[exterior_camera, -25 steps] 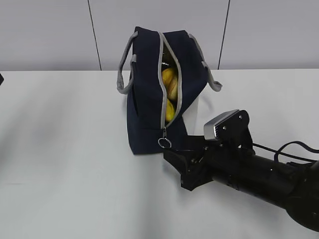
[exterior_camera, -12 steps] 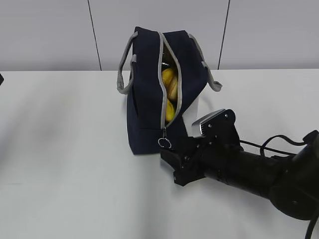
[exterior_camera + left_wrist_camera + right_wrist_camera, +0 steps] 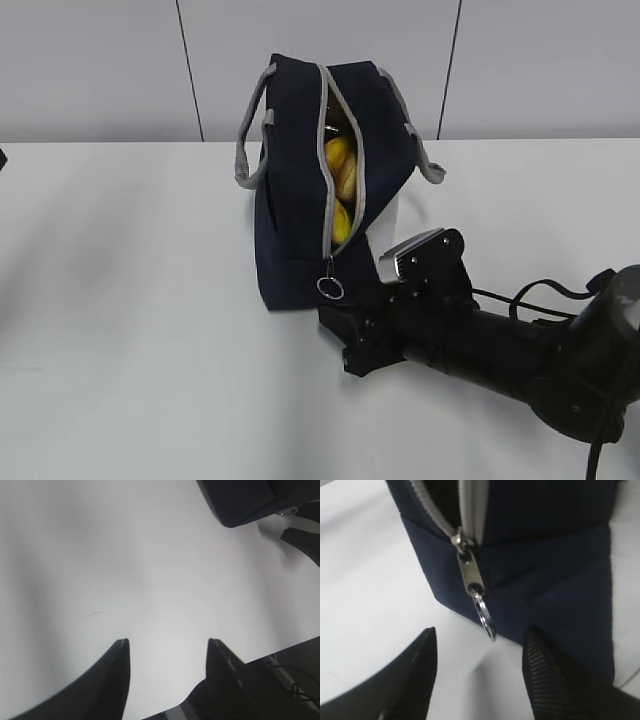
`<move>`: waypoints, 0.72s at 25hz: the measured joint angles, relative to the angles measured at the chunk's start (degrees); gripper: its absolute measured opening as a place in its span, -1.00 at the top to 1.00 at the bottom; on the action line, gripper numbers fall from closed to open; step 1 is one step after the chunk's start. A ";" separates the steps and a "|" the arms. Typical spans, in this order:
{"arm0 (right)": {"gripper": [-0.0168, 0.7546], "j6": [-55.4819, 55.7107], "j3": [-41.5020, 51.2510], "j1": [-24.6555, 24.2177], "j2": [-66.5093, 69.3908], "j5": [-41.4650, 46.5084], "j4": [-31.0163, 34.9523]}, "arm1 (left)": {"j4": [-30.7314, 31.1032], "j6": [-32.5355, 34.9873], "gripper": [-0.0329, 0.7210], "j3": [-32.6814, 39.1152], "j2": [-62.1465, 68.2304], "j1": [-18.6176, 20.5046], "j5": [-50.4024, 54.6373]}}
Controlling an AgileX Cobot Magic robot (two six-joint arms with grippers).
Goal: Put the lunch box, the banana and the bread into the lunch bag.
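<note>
No text, label, brand, number or sign could be read anywhere (not even on the lunch bag point(image 3: 300, 200) ahead of the fingers).

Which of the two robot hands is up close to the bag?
The right hand, open beside the lunch bag's ring pull. The left hand hangs over bare table.

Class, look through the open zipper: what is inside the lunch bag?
Through the lunch bag's open zipper, yellow and golden-brown rounded shapes show, likely banana and bread. The fabric covers everything else; no lunch box is visible.
</note>
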 joint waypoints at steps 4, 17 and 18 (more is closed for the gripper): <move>-0.11 0.06 -0.75 0.00 0.00 -0.38 0.00 | 0.00 0.00 -0.08 0.00 0.00 0.00 0.00; 0.35 1.06 -1.75 0.00 1.27 0.07 -0.45 | 0.00 0.00 -0.08 0.00 0.00 0.00 0.00; 0.39 1.11 -1.75 0.00 1.27 0.07 -0.45 | 0.00 0.00 -0.08 0.00 0.00 0.00 0.00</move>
